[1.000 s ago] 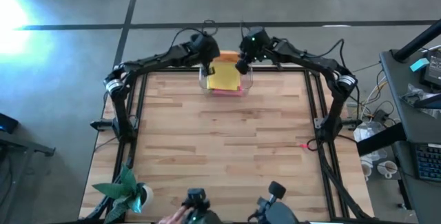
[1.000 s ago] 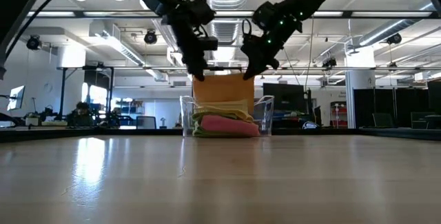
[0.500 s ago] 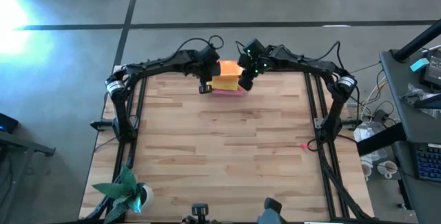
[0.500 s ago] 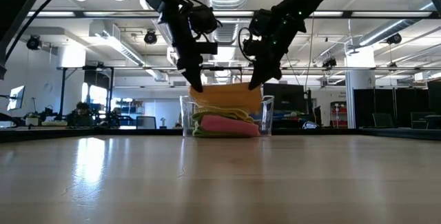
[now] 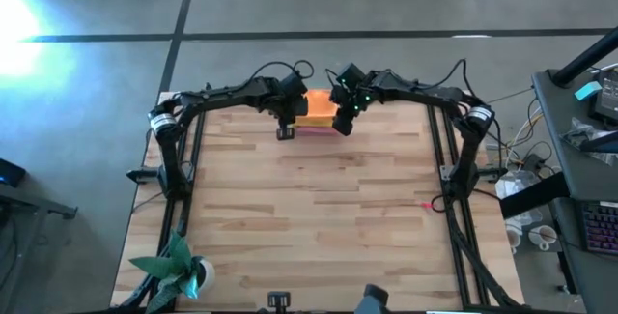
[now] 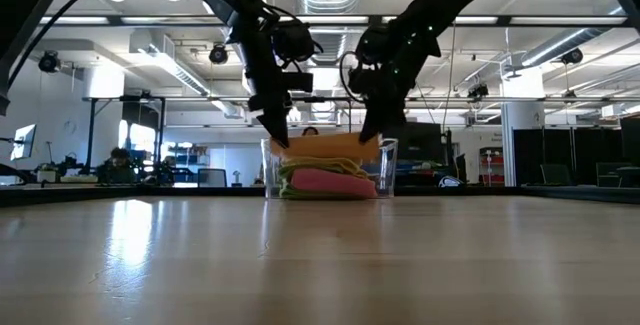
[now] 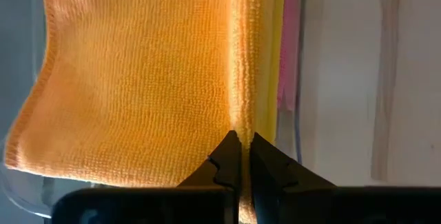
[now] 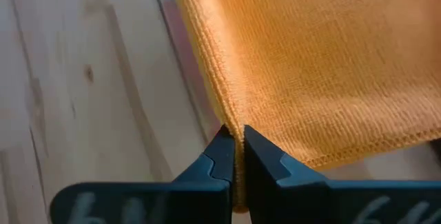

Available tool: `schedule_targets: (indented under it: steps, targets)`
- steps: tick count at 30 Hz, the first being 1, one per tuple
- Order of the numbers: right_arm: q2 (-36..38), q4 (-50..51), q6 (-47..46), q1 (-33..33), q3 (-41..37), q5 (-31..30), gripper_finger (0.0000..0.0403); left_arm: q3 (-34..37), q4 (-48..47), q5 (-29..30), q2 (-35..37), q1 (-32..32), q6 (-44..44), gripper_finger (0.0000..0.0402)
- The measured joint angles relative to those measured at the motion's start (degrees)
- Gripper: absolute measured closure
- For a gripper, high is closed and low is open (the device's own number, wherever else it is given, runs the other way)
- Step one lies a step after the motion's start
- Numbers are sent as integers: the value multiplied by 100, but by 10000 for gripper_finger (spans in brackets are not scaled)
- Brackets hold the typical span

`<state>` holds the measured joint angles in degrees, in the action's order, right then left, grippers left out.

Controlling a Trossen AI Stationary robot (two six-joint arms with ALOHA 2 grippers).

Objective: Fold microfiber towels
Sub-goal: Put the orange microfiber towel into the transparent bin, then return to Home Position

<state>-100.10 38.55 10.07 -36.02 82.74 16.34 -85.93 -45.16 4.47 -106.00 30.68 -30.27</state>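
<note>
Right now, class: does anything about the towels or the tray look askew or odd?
Nothing stands out. Both hands, left and right, pinch the orange towel over the clear tray, above the yellow, pink and green towels stacked inside.

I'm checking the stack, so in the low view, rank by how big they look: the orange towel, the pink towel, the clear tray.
1. clear tray, spanning the whole stack
2 and 3. orange towel and pink towel: similar visible strips, too close to rank
</note>
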Motion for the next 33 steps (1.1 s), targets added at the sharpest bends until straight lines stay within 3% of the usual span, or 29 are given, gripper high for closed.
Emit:
schedule_targets:
  steps: [12,25,33]
  targets:
    - [-84,58,-64,102,7,-23,379,10,-91,-50,0,-55,-14,395]
    - [232,99,-272,74,4,-20,273,-234,-116,154,90,-81,136,280]
    - [993,124,-324,74,4,14,261,-365,-146,162,893,-135,506,265]
